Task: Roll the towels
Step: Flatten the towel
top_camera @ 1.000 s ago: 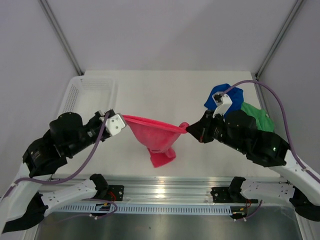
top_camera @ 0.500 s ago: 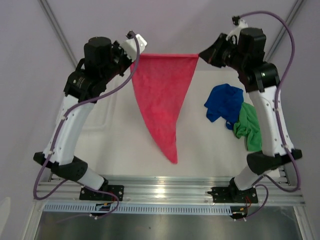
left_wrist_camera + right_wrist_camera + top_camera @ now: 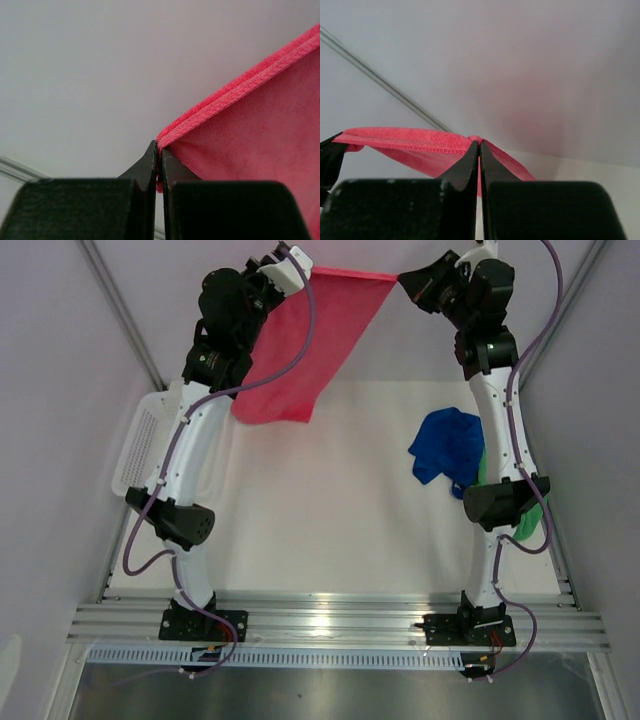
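Both arms are raised high over the far end of the table with the pink-red towel (image 3: 300, 350) stretched between them by its top edge. My left gripper (image 3: 304, 270) is shut on the towel's left corner and my right gripper (image 3: 400, 280) on its right corner. The cloth hangs clear of the table, its free end swung to the left. In the left wrist view the gripper (image 3: 160, 150) pinches the hemmed corner of the towel (image 3: 250, 130). In the right wrist view the gripper (image 3: 479, 145) clamps the towel's hem (image 3: 410, 139). The blue towel (image 3: 447, 443) lies crumpled at the right, with the green towel (image 3: 532, 530) partly behind the right arm.
A white mesh basket (image 3: 140, 435) stands at the table's left edge, partly behind the left arm. Grey walls and two slanted metal struts (image 3: 120, 310) close in the back. The aluminium rail (image 3: 330, 625) with the arm bases runs along the near edge.
Both arms have lifted the pink-red towel even higher and toward the back. It has spread out between the grippers, and its hanging tip has swung left.
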### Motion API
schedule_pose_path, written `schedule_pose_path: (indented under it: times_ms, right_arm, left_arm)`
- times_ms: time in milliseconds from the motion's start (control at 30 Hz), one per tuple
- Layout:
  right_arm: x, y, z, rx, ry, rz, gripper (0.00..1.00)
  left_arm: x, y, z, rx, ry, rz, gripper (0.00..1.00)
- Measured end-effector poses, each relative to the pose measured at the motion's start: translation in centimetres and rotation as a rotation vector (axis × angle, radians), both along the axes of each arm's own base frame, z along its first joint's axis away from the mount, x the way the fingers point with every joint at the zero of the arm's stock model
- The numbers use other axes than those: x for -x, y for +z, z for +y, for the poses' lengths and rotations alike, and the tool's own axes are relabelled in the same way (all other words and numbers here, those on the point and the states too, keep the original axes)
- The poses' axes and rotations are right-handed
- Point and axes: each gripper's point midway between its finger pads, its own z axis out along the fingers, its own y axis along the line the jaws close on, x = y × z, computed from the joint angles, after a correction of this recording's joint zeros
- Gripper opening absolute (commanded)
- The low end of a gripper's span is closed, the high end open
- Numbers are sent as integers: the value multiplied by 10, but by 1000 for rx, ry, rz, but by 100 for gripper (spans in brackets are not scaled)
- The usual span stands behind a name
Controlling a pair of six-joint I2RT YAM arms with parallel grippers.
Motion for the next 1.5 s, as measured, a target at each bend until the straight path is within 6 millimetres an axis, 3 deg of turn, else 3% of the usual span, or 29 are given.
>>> schedule_pose_path:
  times_ms: [133,233,367,433,533,733,833,900,1067,1133,1233,1500]
  right_arm:
    - [8,28,-8,6,-16,-97,0]
    - [16,36,-11,29,-20,-120,0]
    - [33,9,-14,101,-11,-52,0]
    - [49,-21,-18,149,-8,11,0]
    - [87,-73,-17,217,12,106,0]
    - [213,-174,9,339,103,232,0]
    - [262,-224,20,364,147,293,0]
    - [292,-272,23,366,171,377,0]
    - [347,-389,18,427,159,665,0]
    - [364,-420,9,473,127,744,0]
    - [384,-445,6,517,111,814,0]
    - [391,-449,12,528,89,820,0]
  left_arm:
    - [-1,10,-2,3,-17,-47,1]
    - [-1,11,-3,6,-34,-53,1]
    - [6,-13,-6,-20,-79,20,1]
    - [20,-39,-9,-53,-127,101,1]
    - [58,-100,-9,-113,-212,262,1]
    - [161,-225,17,-210,-321,506,1]
    - [205,-278,26,-237,-376,607,1]
    - [229,-313,28,-249,-415,682,1]
    - [281,-419,46,-294,-439,938,1]
    - [300,-452,62,-321,-405,1045,1]
    - [318,-471,73,-347,-395,1112,1]
    - [343,-487,82,-373,-411,1163,7]
